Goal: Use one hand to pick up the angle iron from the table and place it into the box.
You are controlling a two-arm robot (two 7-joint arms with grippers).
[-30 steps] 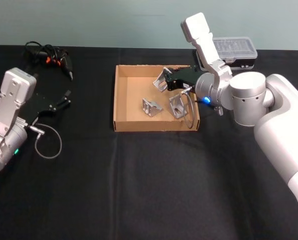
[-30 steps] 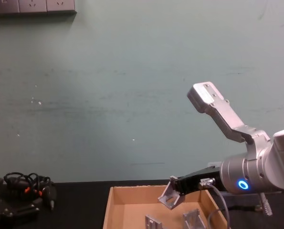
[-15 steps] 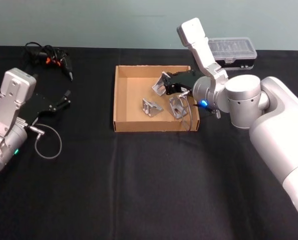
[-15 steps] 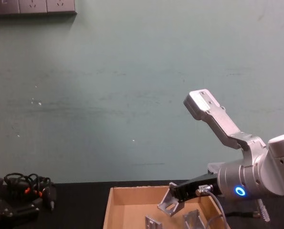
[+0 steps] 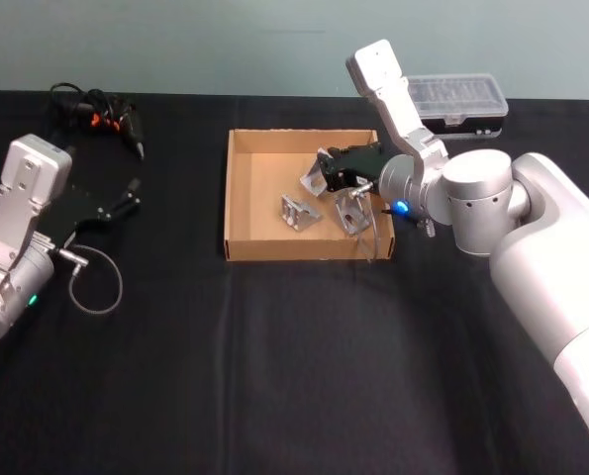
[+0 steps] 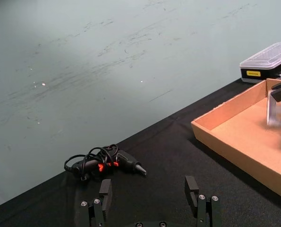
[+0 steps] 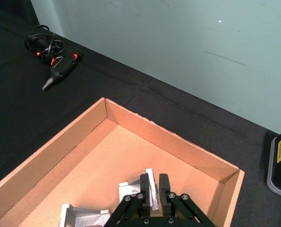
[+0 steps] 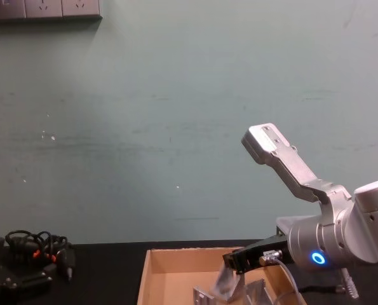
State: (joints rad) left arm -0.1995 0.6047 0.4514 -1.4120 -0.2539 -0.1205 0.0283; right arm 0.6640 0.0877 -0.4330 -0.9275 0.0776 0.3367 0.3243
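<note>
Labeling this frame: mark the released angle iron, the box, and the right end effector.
released angle iron [image 5: 314, 179], head view, on its silver face left of the fingers.
box [image 5: 233, 198], head view, on its left wall.
right end effector [image 7: 154, 188], right wrist view, midway between the fingertips releasing the angle iron.

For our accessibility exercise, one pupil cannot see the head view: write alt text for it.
The right gripper, just opening on a silvery metal angle iron, releases it into the shallow tan cardboard box, where two more silvery brackets lie. The left gripper rests open over the matte black table at far left.
</note>
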